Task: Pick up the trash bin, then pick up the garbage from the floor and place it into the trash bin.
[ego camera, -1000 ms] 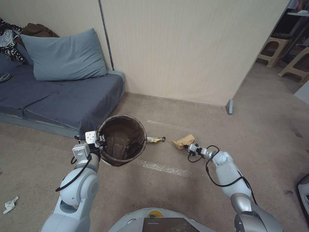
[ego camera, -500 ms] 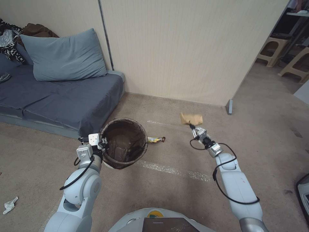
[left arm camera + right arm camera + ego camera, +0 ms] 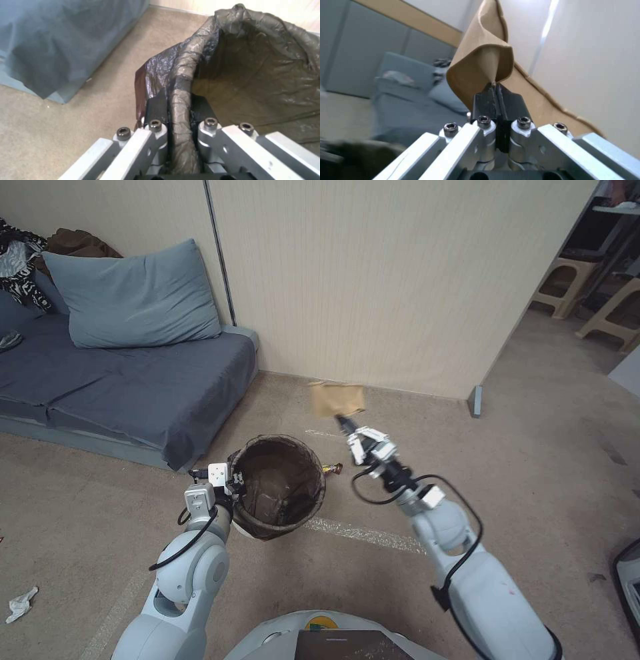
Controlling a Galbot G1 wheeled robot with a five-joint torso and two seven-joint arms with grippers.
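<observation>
The trash bin [image 3: 280, 487], round and lined with a dark brown bag, hangs tilted just above the floor [image 3: 533, 460]. My left gripper [image 3: 235, 488] is shut on its rim [image 3: 181, 82], one finger inside and one outside. My right gripper [image 3: 341, 419] is raised above and to the right of the bin, shut on a piece of crumpled brown paper garbage [image 3: 337, 399]; the same brown paper [image 3: 476, 65] stands up from its black fingertips. A yellow-and-red snack wrapper [image 3: 332, 469] lies on the carpet just to the right of the bin, partly hidden by it.
A grey-blue sofa mattress [image 3: 127, 387] with a pillow [image 3: 130, 293] lies at the left, close to the bin. A beige partition wall [image 3: 373, 280] stands behind. White tissue [image 3: 20, 603] lies at the far left. Plastic stools [image 3: 567, 280] stand at the back right.
My right gripper has lifted the brown paper off the carpet and carried it left toward the bin. The left arm has shifted the bin to the right.
</observation>
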